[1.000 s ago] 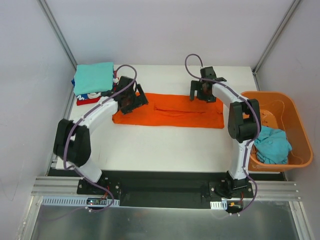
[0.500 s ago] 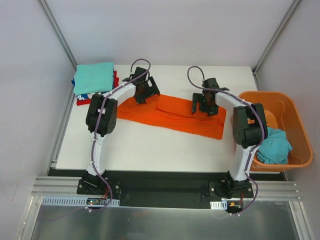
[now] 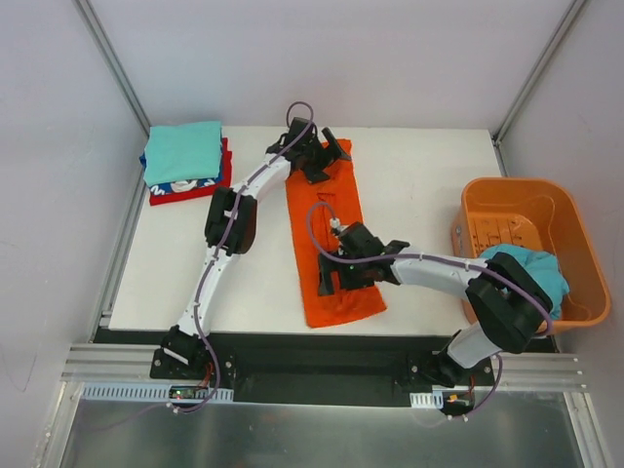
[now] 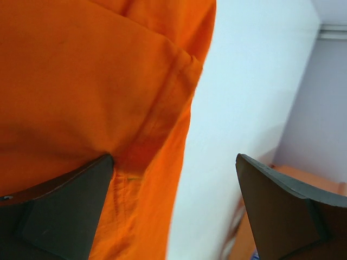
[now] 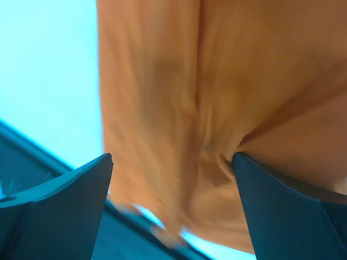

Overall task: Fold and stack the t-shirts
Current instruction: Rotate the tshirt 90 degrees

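The bright orange t-shirt (image 3: 339, 193), folded into a long strip, lies on the white table (image 3: 419, 185) running from the far middle to the near edge. My left gripper (image 3: 318, 159) is open at its far end; in the left wrist view (image 4: 173, 162) one finger presses the orange cloth (image 4: 81, 81) and the other is over bare table. My right gripper (image 3: 341, 268) is open over the strip's near end (image 5: 172, 160), fingers spread on the cloth (image 5: 217, 65). A folded teal t-shirt (image 3: 183, 151) tops a stack with a blue-and-white patterned one (image 3: 180, 184) and a red one (image 3: 175, 196).
The rigid orange basket (image 3: 531, 210) stands at the table's right edge with a crumpled teal t-shirt (image 3: 531, 276) inside. Grey walls and metal frame posts enclose the table. The black base rail runs along the near edge.
The orange strip has swung from lying across the table to running far-to-near. My left gripper moved to the far middle with one end; my right gripper swept the other end to the near edge.
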Motion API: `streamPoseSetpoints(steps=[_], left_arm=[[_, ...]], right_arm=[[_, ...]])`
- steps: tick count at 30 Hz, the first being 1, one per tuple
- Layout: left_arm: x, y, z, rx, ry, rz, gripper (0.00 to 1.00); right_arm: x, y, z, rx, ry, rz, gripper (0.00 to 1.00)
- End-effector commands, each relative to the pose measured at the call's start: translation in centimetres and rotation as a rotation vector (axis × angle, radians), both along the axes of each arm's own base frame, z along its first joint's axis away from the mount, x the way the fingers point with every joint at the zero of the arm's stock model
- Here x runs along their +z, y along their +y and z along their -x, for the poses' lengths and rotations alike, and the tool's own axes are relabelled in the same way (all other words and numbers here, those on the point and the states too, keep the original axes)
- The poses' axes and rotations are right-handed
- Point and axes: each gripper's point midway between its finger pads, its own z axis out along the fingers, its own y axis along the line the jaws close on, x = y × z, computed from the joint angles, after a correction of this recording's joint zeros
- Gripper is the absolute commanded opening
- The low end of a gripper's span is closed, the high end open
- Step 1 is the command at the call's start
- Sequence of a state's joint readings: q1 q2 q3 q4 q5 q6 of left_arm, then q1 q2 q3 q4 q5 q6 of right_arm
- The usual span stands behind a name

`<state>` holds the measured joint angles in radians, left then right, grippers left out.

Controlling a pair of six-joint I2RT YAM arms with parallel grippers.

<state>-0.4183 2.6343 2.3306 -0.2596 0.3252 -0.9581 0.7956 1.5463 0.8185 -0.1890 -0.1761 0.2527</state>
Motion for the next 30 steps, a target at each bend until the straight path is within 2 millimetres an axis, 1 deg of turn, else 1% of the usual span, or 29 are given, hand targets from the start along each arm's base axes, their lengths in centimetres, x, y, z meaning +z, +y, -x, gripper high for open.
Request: streamPoseSetpoints(steps=[1, 2, 3, 4, 8, 9, 10, 11, 12, 13, 14, 15, 16, 17, 18, 19, 20, 21, 22, 23, 24, 25, 26, 27, 28, 29, 30], left_arm=[[-4.3, -2.1, 0.0, 0.049, 0.105, 0.076, 0.99], [-4.4, -2.1, -0.4, 0.065, 0.098, 0.083, 0.99], [-4.6, -2.3, -0.7, 0.081, 0.093, 0.090, 0.99], [-4.3, -2.3, -1.4, 0.100, 0.061, 0.092, 0.99], [-3.9, -2.3, -2.3, 0.126, 0.010, 0.084, 0.99], [-3.6, -2.2, -2.5, 0.127, -0.003, 0.083, 0.99], [-3.5, -2.3, -2.5, 0.124, -0.010, 0.082, 0.99], [-3.1, -2.2, -2.7, 0.122, -0.020, 0.082, 0.99], [-2.5, -2.2, -2.7, 0.117, -0.033, 0.082, 1.00], [-1.6, -2.3, -2.8, 0.108, -0.051, 0.087, 0.99], [0.6, -2.5, -3.0, 0.095, -0.084, 0.102, 0.99], [2.1, -2.6, -3.0, 0.077, -0.121, 0.098, 0.99], [4.0, -2.8, -3.1, 0.064, -0.160, 0.104, 0.99], [8.6, -2.7, -3.0, 0.050, -0.229, 0.126, 0.99], [10.8, -2.8, -2.6, 0.019, -0.284, 0.117, 0.99], [12.8, -2.7, -2.0, 0.001, -0.317, 0.118, 0.99], [18.6, -2.4, -0.9, -0.018, -0.401, 0.147, 0.99], [21.0, -2.6, 0.6, -0.080, -0.456, 0.145, 0.99], [21.6, -2.4, 2.1, -0.114, -0.458, 0.136, 0.99], [26.9, -1.7, 4.7, -0.158, -0.551, 0.152, 0.99], [26.1, -1.8, 6.8, -0.219, -0.525, 0.145, 0.99], [27.1, -2.0, 9.0, -0.272, -0.547, 0.145, 0.99], [31.2, -1.1, 12.1, -0.312, -0.641, 0.145, 0.99], [28.3, -0.6, 14.0, -0.338, -0.575, 0.112, 0.99], [28.0, -0.4, 16.0, -0.355, -0.574, 0.097, 0.99], [30.7, 1.0, 19.0, -0.350, -0.632, 0.095, 0.99], [25.4, 2.1, 20.6, -0.338, -0.524, 0.038, 0.99]], right_arm=[[-0.4, 0.7, 7.3, 0.060, 0.164, 0.046, 0.97], [0.2, 1.2, 7.1, 0.074, 0.128, 0.048, 0.97], [0.5, 1.3, 8.0, 0.120, 0.110, 0.067, 0.97], [0.6, 1.2, 7.8, 0.122, 0.084, 0.086, 0.97], [1.4, 1.1, 8.0, 0.129, 0.059, 0.086, 0.97], [2.0, 1.1, 7.9, 0.130, 0.043, 0.074, 0.97], [2.3, 0.8, 7.5, 0.118, 0.019, 0.084, 0.97], [2.8, 0.5, 7.5, 0.115, 0.007, 0.096, 0.97], [4.3, 0.7, 7.0, 0.110, -0.033, 0.069, 0.97], [5.0, 0.3, 6.4, 0.102, -0.076, 0.075, 0.97], [5.7, -0.2, 6.0, 0.089, -0.106, 0.089, 0.97], [7.9, -0.2, 5.4, 0.074, -0.160, 0.050, 0.97], [8.8, -0.6, 4.7, 0.049, -0.209, 0.055, 0.97], [9.5, -1.2, 4.4, 0.033, -0.236, 0.059, 0.97], [11.2, -1.8, 4.1, 0.004, -0.282, 0.028, 0.97], [11.9, -2.7, 3.2, -0.045, -0.331, 0.044, 0.97], [12.1, -3.6, 3.1, -0.072, -0.346, 0.060, 0.97], [13.1, -4.4, 3.0, -0.104, -0.376, 0.046, 0.97], [13.3, -5.7, 2.3, -0.159, -0.416, 0.081, 0.97], [13.2, -7.2, 2.4, -0.191, -0.419, 0.123, 0.97], [13.6, -8.2, 2.2, -0.241, -0.432, 0.127, 0.97], [13.7, -9.4, 1.7, -0.291, -0.462, 0.161, 0.97], [13.5, -11.0, 1.9, -0.330, -0.452, 0.198, 0.97], [13.3, -11.7, 1.9, -0.383, -0.441, 0.203, 0.97], [13.0, -12.1, 2.0, -0.382, -0.432, 0.206, 0.97], [12.3, -12.5, 1.9, -0.393, -0.417, 0.204, 0.97], [11.9, -12.5, 2.1, -0.382, -0.395, 0.197, 0.97]])
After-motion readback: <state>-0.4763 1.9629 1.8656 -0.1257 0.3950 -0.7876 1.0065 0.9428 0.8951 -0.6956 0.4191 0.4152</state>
